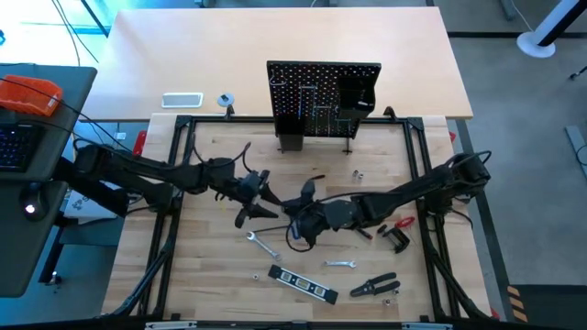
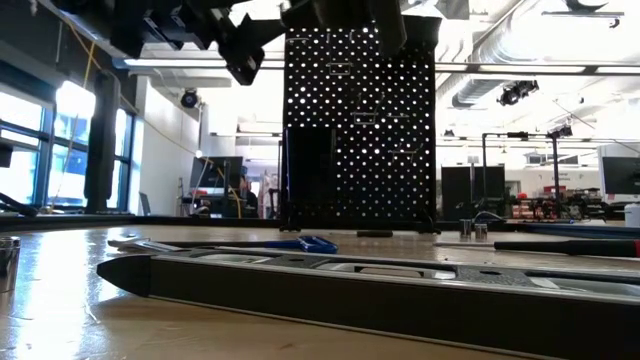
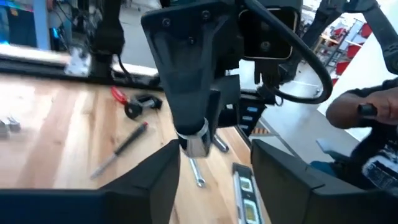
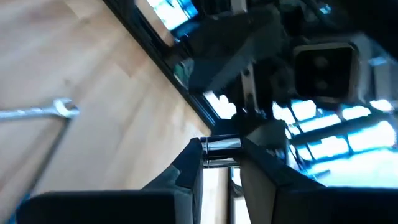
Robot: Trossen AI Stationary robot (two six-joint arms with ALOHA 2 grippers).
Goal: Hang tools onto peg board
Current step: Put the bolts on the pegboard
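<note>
Right end effector around silver cylinder, no legible writing.

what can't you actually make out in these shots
- What hangs on the peg board: high view, too small; low view shows only its backlit holes.
- The tool in the right hand: right wrist view shows only a shiny end between the fingers; the rest is blurred.
- The level: low view, cut off by the right edge.
- The person: left wrist view, cut off at the edge.
</note>
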